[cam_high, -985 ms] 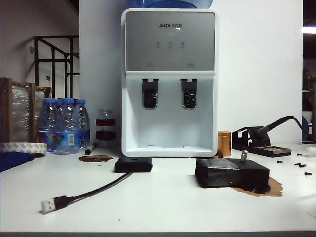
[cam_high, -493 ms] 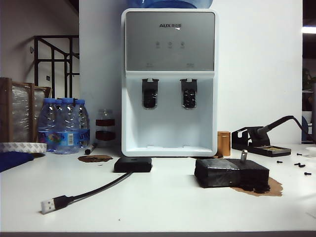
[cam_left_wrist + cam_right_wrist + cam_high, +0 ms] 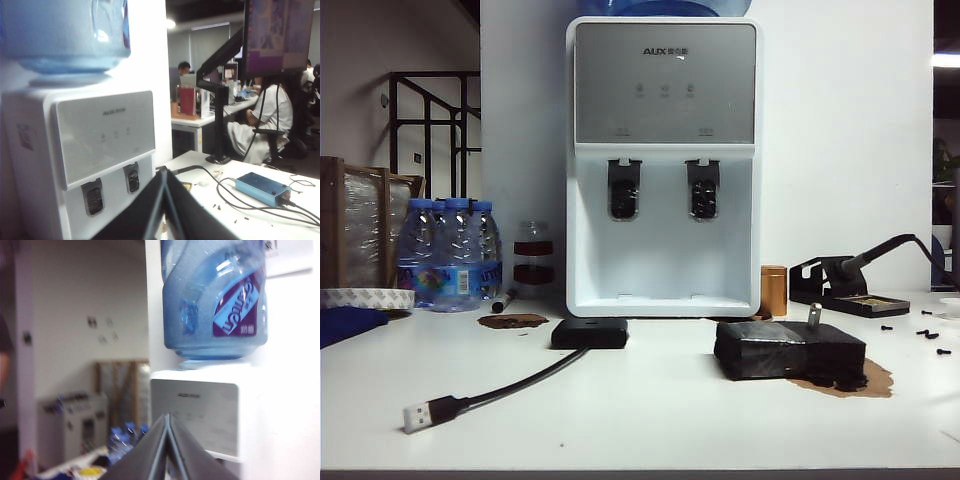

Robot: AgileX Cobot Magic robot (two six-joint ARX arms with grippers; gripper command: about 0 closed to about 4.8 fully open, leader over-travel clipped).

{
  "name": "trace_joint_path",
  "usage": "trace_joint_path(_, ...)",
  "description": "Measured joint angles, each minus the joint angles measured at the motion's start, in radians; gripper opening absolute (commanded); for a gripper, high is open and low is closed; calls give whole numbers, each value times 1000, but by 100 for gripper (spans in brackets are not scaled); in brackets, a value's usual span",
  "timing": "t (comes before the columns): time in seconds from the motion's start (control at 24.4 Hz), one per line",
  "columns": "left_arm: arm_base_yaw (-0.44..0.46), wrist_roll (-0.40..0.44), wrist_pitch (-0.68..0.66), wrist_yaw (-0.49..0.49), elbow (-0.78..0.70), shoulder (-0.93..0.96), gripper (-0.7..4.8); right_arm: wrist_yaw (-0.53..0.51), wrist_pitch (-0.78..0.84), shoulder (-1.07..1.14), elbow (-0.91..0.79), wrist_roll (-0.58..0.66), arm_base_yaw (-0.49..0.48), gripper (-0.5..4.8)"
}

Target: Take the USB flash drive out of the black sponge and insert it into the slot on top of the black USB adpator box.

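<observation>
The small silver-grey USB flash drive [image 3: 814, 314] stands upright in the black foam sponge [image 3: 788, 350] — on the right arm's side. Both the left gripper [image 3: 164, 186] and the right gripper [image 3: 168, 427] are pressed closed, aimed high at the dispenser.

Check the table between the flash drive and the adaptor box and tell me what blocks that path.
Nothing visible does. The drive stands upright in the sponge on the right; the box sits to its left with bare table between them. Both hands, left and right, are shut and out of the exterior view.
</observation>
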Motion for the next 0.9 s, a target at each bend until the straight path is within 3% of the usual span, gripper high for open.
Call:
trace_joint_path(0.12, 0, -25, 52, 16, 87, 145, -4, -10, -258, 180, 254, -111, 0, 26)
trace_joint_path(0.21, 0, -29, 59, 59, 149, 268, -4, -79, -345, 317, 447, -223, 0, 34)
trace_joint_path(0.25, 0, -28, 57, 91, 171, 327, -4, -74, -319, 367, 526, -298, 16, 35)
trace_joint_path(0.33, 0, -25, 121, 132, 190, 413, -4, 25, -251, 431, 587, -328, 36, 54)
trace_joint_path(0.49, -37, -5, 174, 160, 190, 484, -4, 322, -199, 485, 584, -335, 39, 57)
trace_joint_path(0.62, -109, 9, 156, 159, 190, 522, -4, 476, -176, 486, 583, -240, 59, 58)
trace_joint_path(0.74, -170, 26, 152, 131, 190, 557, -4, 491, -123, 492, 558, -177, 103, 59)
trace_joint_path(0.82, -221, 41, 151, 89, 190, 584, -4, 445, -103, 515, 534, -176, 153, 59)
trace_joint_path(0.9, -341, 116, 107, -18, 190, 623, -4, 450, -112, 601, 473, -177, 326, 62)
